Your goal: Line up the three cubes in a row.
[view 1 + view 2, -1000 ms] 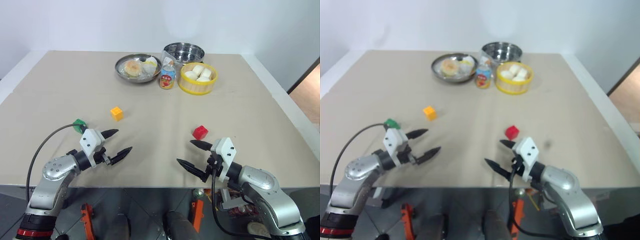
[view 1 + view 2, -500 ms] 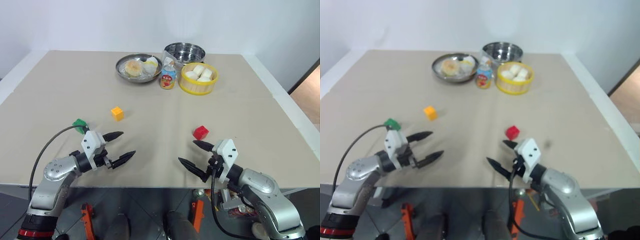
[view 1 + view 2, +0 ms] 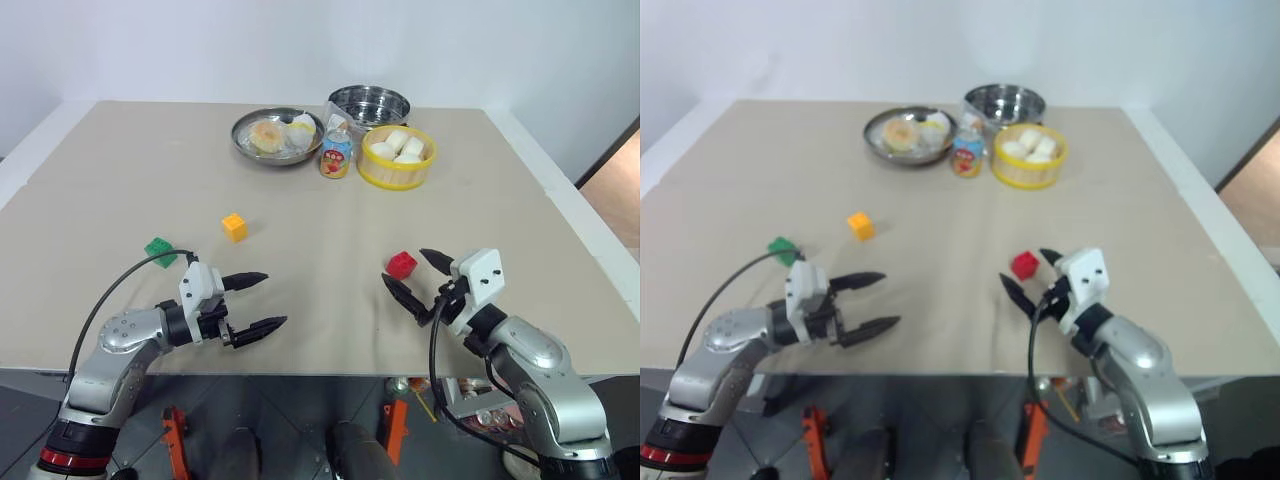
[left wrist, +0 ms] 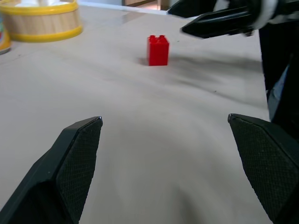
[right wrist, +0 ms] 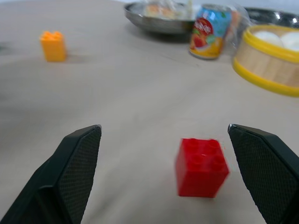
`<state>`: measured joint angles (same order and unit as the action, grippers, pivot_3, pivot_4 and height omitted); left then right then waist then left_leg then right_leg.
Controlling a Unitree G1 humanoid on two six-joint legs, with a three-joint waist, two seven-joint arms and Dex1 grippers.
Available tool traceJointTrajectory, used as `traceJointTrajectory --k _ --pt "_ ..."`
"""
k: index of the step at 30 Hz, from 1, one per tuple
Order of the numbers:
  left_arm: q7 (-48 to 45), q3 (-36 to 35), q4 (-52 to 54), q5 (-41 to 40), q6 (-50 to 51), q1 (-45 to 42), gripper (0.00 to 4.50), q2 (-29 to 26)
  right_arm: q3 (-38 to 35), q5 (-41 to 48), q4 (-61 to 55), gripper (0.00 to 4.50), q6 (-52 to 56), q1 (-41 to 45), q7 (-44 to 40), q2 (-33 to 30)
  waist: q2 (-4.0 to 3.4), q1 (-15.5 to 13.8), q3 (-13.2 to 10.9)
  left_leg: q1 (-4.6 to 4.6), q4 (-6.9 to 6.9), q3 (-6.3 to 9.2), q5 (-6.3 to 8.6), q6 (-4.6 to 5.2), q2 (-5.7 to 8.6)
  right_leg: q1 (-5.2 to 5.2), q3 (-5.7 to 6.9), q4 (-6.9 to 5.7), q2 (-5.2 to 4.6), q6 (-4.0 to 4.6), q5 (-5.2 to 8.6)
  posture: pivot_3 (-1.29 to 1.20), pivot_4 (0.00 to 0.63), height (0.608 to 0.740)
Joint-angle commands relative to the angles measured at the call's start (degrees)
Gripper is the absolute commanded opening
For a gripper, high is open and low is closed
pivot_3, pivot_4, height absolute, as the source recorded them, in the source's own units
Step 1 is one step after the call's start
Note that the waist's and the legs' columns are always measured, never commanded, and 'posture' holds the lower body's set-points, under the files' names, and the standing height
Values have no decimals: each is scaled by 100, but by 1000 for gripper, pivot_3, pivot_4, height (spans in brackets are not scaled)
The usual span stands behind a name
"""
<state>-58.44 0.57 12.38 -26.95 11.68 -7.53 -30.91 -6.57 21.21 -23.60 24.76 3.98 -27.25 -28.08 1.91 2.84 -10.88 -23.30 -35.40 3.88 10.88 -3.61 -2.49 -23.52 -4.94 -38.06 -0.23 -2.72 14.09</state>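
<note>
A beige table (image 3: 120,170) runs back to a white wall, with a steel dish of food, a steel bowl, a drink can and a yellow steamer basket (image 3: 396,158) of white buns grouped at its far middle.

From the head camera, the red cube (image 3: 401,264) lies right of centre, the yellow-orange cube (image 3: 234,227) left of centre and farther off, and the green cube (image 3: 159,250) at the near left. The right gripper (image 3: 418,280), jaws spread wide and empty, sits just near of the red cube, plainly the closer arm. The left gripper (image 3: 255,303), also wide apart and empty, points rightward, the green cube behind it to the left.

The left wrist camera looks across bare table to the upright red cube, well apart.

The right wrist camera has the red cube just ahead between its fingers (image 5: 74,163), nearer the right one.
</note>
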Motion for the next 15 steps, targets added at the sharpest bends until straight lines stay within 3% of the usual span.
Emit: traceJointTrajectory --k 1,9,15 --pt "-173 82 264 -81 22 -59 4452 -101 -91 136 204 4500 192 395 45 65 -1 1 -1 0 1 0 0 0 0 -1 0 0 1 0 0 0 150 740" --pt "-252 160 461 -73 25 10 4452 -172 -29 32 1085 4500 576 1197 -100 -63 -2 -3 -1 -2 0 0 0 0 -1 -1 -1 0 3 0 0 0 150 740" --pt "-120 148 545 -49 19 28 4452 -142 142 -93 1336 4500 924 1324 -152 -94 -3 -2 -2 -1 1 -1 1 2 -4 -1 0 0 6 0 0 0 150 740"
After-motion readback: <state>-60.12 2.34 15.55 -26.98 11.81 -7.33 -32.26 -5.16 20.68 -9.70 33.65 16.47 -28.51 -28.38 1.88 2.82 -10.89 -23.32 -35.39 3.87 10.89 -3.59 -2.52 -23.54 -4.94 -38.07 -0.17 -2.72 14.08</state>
